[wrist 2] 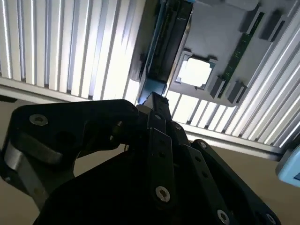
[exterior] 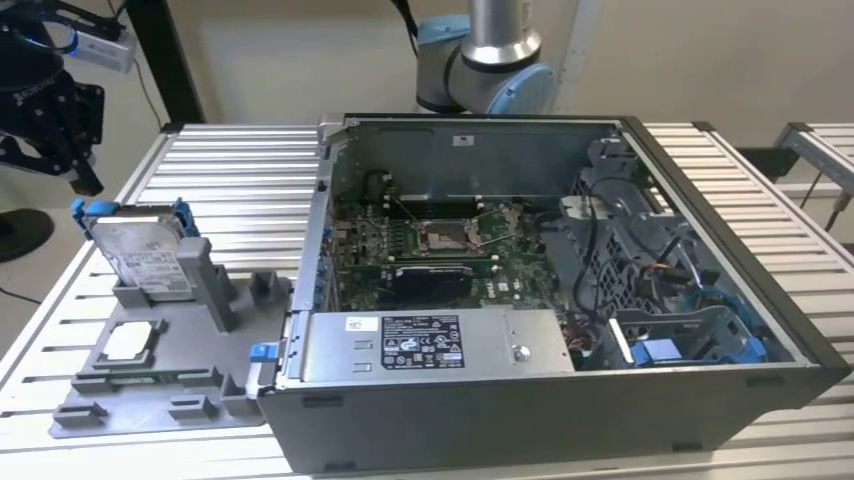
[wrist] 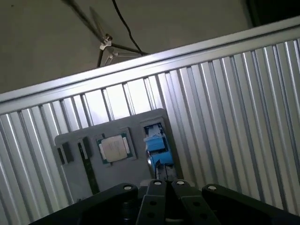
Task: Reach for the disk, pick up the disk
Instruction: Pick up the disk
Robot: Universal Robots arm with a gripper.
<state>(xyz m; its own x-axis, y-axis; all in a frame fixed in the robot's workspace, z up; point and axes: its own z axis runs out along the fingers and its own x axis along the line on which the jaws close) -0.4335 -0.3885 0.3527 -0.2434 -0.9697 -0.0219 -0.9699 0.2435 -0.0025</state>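
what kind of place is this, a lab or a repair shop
Most likely a robotics lab workcell for computer assembly: a robot arm stands behind a slatted metal table carrying an open computer case, beside a grey fixture tray holding the disk.

Poised above the table's edge at the exterior view's left, gripper point(exterior: 60, 150) aimed downward. Apparently tilted slightly.

Beige wall point(exterior: 267, 60) at back; slatted metal table point(exterior: 234, 185) w/ glare; tan floor point(wrist: 42, 51).
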